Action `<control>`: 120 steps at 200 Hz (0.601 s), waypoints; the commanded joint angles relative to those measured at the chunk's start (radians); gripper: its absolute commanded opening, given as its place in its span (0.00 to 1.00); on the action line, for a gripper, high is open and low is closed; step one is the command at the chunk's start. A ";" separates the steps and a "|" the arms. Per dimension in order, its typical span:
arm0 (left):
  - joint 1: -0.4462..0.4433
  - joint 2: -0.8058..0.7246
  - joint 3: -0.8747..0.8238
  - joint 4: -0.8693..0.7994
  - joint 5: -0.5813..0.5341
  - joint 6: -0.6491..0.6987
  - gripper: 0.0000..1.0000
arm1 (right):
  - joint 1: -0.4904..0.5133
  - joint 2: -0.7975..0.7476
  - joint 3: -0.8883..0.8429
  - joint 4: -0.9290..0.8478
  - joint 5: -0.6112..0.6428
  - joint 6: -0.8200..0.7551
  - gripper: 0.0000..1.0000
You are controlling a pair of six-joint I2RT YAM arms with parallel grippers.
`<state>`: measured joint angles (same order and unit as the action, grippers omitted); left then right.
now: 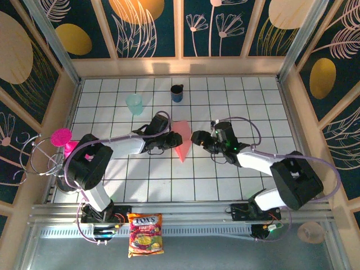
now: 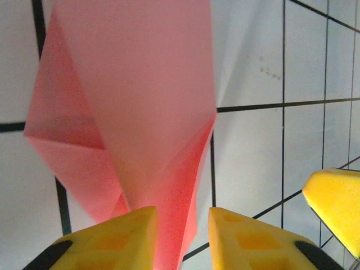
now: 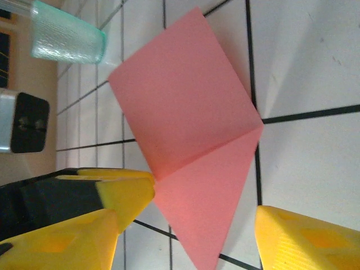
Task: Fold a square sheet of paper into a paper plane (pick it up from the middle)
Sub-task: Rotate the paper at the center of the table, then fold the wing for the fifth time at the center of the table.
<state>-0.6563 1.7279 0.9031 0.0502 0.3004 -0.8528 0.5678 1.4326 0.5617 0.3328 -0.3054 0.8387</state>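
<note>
Just on the near side of the dark blue mug (image 1: 176, 93), the left gripper (image 1: 167, 140) is open at the edge of the half-folded salmon-pink paper plane (image 1: 182, 139). Its yellow fingers (image 2: 112, 242) are apart, just over a creased layer, and one flap seems lifted off the white tiled table (image 1: 253, 101). Across the plane, the right gripper (image 1: 196, 138) waits with fingers (image 3: 304, 236) spread either side of the pointed end, gripping nothing.

The paper looks thin, light and limp, likely to slide on the tiles and to crumple under a hard squeeze. A folded edge or the centre crease, where layers stiffen it, looks the safest hold.

A snack packet (image 1: 145, 233) lies far nearer than the mug and a magenta goblet (image 1: 62, 138) well to its left. A teal tumbler (image 1: 135, 104) stands beside the mug. None blocks the plane; the likelier risk is the two grippers crowding each other.
</note>
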 commanded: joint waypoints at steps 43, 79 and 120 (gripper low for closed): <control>0.004 -0.122 -0.032 0.018 -0.101 -0.037 0.32 | 0.014 0.082 0.050 0.008 -0.019 -0.011 0.62; -0.020 -0.141 -0.052 0.092 -0.026 -0.079 0.31 | 0.015 0.089 0.050 0.015 -0.011 -0.005 0.61; -0.067 -0.047 -0.011 0.100 -0.006 -0.093 0.30 | 0.013 0.096 0.053 0.012 -0.003 0.011 0.61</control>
<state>-0.7029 1.6196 0.8696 0.1390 0.2680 -0.9226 0.5732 1.5154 0.5884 0.3340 -0.3149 0.8406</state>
